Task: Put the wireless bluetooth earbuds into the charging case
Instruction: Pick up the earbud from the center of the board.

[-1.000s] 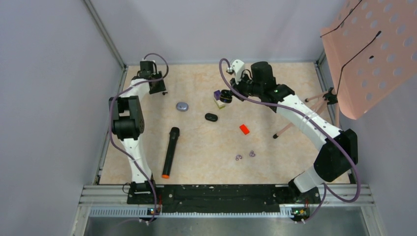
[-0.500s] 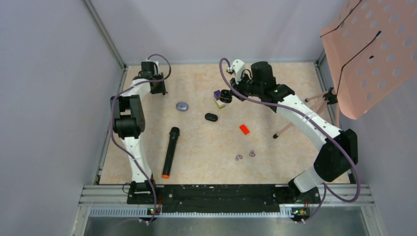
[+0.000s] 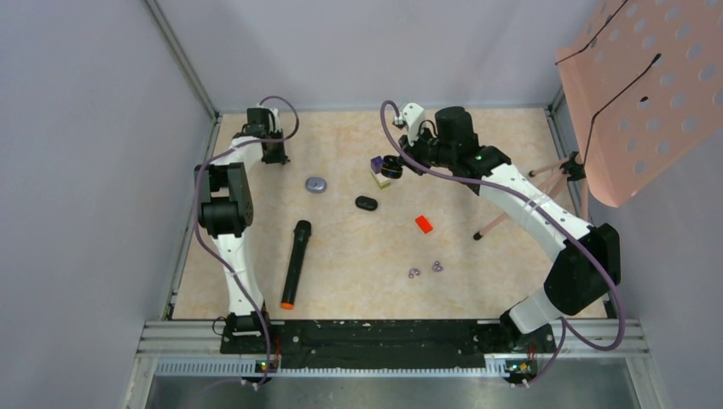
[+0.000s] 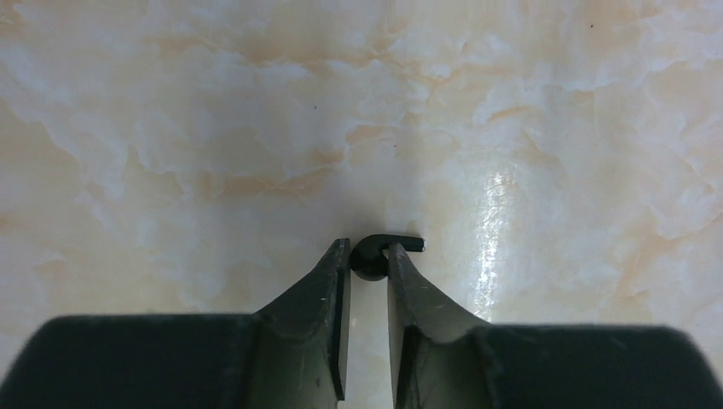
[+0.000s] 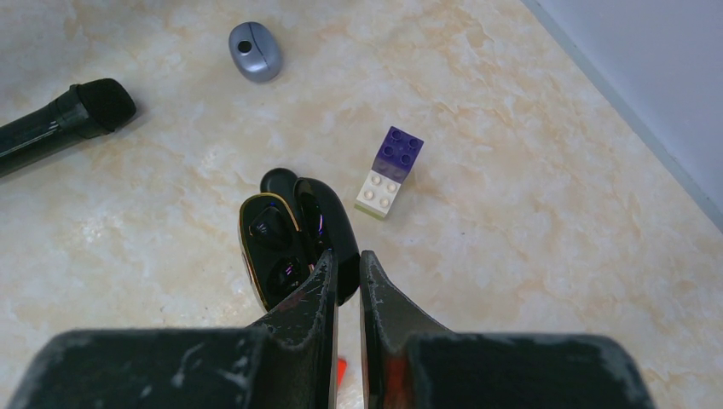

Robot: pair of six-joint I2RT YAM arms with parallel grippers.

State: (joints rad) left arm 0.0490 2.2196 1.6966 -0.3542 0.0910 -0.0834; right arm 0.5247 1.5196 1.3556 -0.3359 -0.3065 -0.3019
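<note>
Two claws: both are seen drawn nearly together, each on a task piece.
Left claw (image 4: pixel 368 253): closed on a small black earbud (image 4: pixel 404 244). The round body is pinched between the tips, and the short stem is left poking out to the right.
Counter (image 4: pixel 213 128): pale marbled surface, seen just beyond the pinched earbud.
Right claw (image 5: pixel 348 261): clamped at its tips on the charging case (image 5: pixel 273 243). The case is held open at the centre of the wrist frame, with two dark wells shown inside a golden rim and the lid swung right.
Spacing: in the top view the earbud is placed at upper left and the case at upper centre, well apart.
Brick (image 5: pixel 390 170): purple over white, lying just left of the case.
Grey oval (image 5: pixel 255 51): spotted at upper left of the right wrist frame.
Microphone (image 3: pixel 294 264): laid left of centre, orange end toward the bottom.
Black oval piece (image 3: pixel 367 203): set at centre, with a red piece (image 3: pixel 424 224) to its lower right.
Pale purple rings (image 3: pixel 415 273): scattered lower, right of centre.
</note>
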